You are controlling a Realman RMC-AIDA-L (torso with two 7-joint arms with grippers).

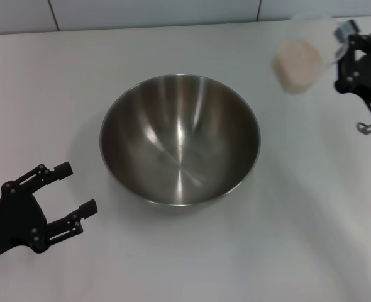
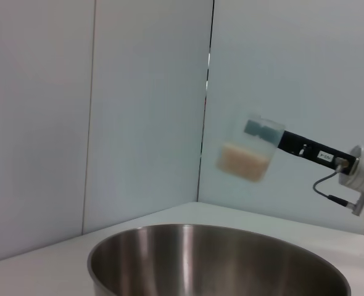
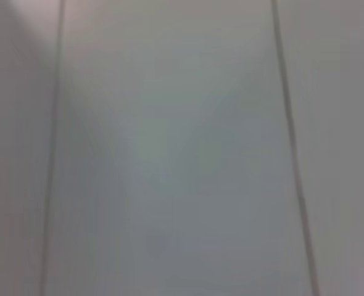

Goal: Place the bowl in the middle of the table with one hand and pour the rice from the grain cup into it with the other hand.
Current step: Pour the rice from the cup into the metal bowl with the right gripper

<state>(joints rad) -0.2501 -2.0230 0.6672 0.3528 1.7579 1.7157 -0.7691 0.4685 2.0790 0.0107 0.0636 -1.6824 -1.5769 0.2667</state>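
We hold the cup (image 1: 297, 65) in our right gripper (image 1: 340, 58), its fingers clamped on the cup's upper wall, and we carry it in the air over the far right part of the table (image 1: 311, 239), well off the surface. From the left wrist view the cup (image 2: 248, 154) hangs high above the far rim of the bowl (image 2: 219, 262) and off to one side, about level or only slightly tilted, so we judge that nothing is spilling and that the pour has not begun; we keep it raised, we think, so that it clears the bowl's rim on the way in. Our left gripper (image 1: 71, 187) rests low at the near left, fingers spread wide and empty, just beside the bowl (image 1: 180, 138) but not touching it, which reads to us as a hand that has let go and stands clear of the pour. The bowl sits upright about mid-table, empty, its brushed steel inside shiny with a bright streak down the middle, far wider than the cup. The rice (image 2: 244, 161) shows as a pale beige mass filling the lower half of the translucent cup. The right wrist view gives us only a blank wall.
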